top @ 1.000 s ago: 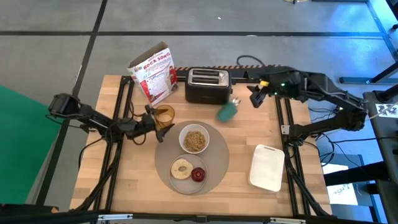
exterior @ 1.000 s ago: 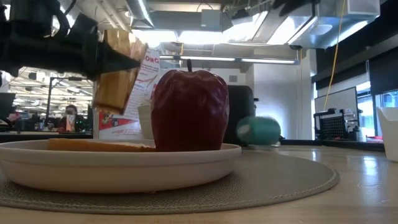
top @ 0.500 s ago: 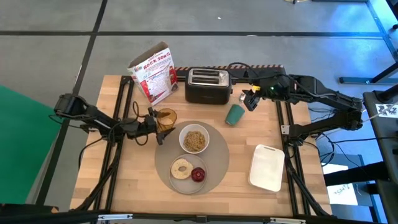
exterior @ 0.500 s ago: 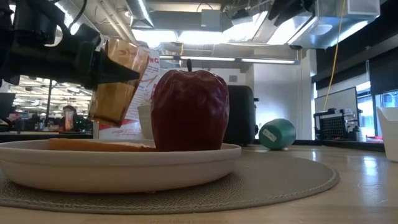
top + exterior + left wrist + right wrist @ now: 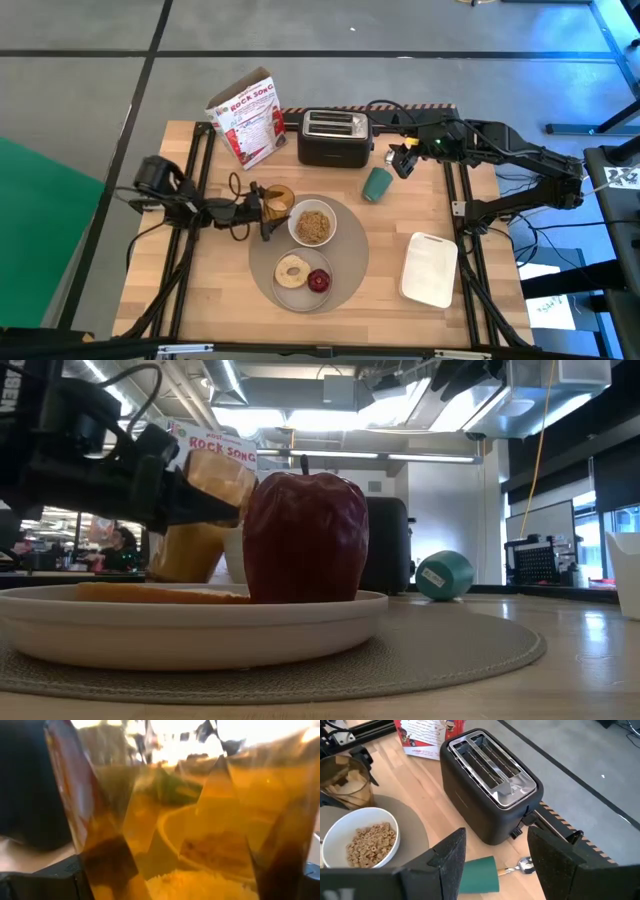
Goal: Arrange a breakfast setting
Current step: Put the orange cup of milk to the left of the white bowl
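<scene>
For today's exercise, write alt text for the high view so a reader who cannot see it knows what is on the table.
The left gripper holds an amber cup at the edge of a round placemat, beside a bowl of cereal. A plate carries a bagel and apple; the open right gripper hovers near a toaster.

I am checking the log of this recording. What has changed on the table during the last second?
The left gripper, shut on the amber cup, carried it toward the white bowl. The right gripper stayed above the green cup, which rolled slightly. The plate, bagel, apple and toaster stayed.
</scene>
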Tool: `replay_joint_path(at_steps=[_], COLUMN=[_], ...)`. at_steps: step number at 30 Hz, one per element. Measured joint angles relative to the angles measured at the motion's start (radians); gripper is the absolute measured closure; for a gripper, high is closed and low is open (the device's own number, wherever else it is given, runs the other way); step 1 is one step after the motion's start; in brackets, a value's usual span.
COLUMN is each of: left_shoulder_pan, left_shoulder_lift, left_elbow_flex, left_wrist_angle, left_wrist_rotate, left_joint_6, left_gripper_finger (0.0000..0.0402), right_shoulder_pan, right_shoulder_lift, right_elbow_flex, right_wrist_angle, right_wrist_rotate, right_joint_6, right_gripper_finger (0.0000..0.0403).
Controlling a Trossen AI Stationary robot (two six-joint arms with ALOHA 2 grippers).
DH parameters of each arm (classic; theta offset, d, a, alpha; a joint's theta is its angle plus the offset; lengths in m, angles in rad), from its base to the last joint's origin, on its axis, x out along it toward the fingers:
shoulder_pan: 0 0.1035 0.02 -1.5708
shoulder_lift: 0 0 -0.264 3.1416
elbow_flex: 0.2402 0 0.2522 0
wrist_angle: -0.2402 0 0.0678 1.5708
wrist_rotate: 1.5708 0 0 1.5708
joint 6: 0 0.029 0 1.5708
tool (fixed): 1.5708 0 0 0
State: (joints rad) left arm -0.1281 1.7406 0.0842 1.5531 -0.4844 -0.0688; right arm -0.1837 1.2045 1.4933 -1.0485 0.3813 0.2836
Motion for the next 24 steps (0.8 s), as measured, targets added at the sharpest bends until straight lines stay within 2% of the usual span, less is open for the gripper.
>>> replay_joint_path(at_steps=[4,7,12,24], left_shoulder_pan=[0.0,0.0,0.001,-0.005], left_shoulder_lift=[0.04,0.04,0.041,0.016], left_elbow_flex=[0.008,0.008,0.006,0.004], left_wrist_angle=[0.017,0.017,-0.007,0.011], left_wrist_rotate=[-0.003,-0.003,0.016,0.026], left_joint_6=[0.0,0.0,-0.009,0.043], left_gripper_finger=[0.0039,0.0038,0.0013,0.0004], right_shoulder_pan=[0.0,0.0,0.0,0.0], right_shoulder_lift=[0.0,0.0,0.0,0.0], right_elbow_flex=[0.0,0.0,0.0,0.0], right_wrist_angle=[-0.001,-0.001,-0.001,-0.001], right_wrist_rotate=[-0.019,-0.026,-0.027,-0.034], right_joint_6=[0.006,0.006,0.006,0.006], right_gripper_finger=[0.02,0.02,0.02,0.02])
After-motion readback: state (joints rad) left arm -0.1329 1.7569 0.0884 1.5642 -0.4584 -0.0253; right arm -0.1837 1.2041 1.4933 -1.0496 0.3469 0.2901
